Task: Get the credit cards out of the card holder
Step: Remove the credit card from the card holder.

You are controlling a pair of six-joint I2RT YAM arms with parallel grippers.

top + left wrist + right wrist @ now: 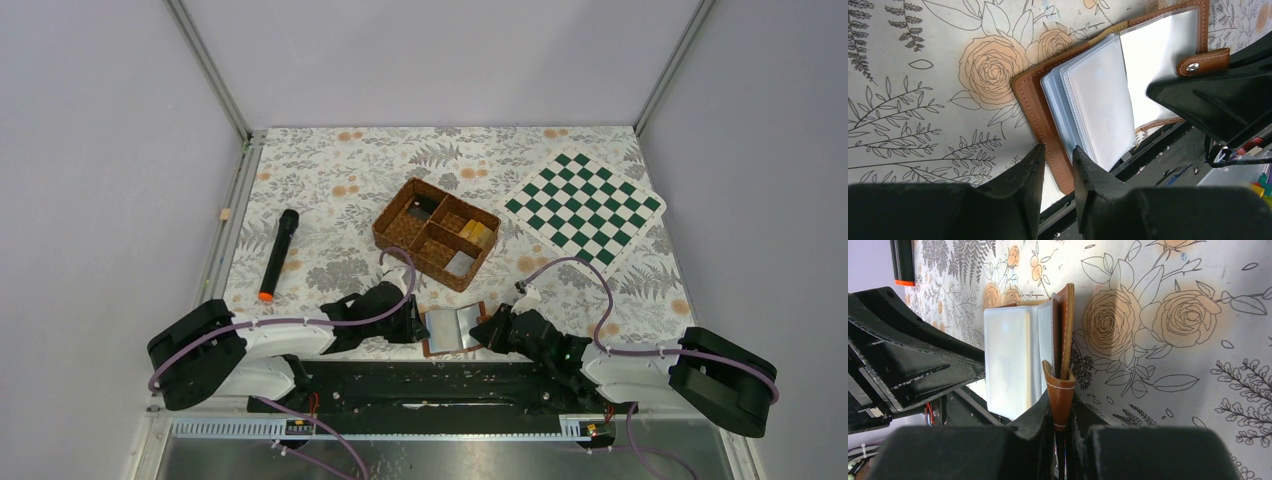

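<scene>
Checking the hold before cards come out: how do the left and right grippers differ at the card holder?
The right gripper pinches the brown tab, seen edge-on; the left gripper straddles a corner of the flat-lying cover, grip unclear. Right jaws nearly shut, left jaws slightly apart. Both meet the card holder, from opposite sides.

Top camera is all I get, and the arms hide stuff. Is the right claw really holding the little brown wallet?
Observer: Yes. In the right wrist view the right gripper is pinched shut on the closing tab of the card holder.
Operator: And the other claw?
Observer: The left wrist view shows the left gripper with one finger on each side of the holder's brown cover edge.
Operator: Any cards poking out?
Observer: None I can see. The plastic sleeves facing that camera look pale and blank.
</scene>
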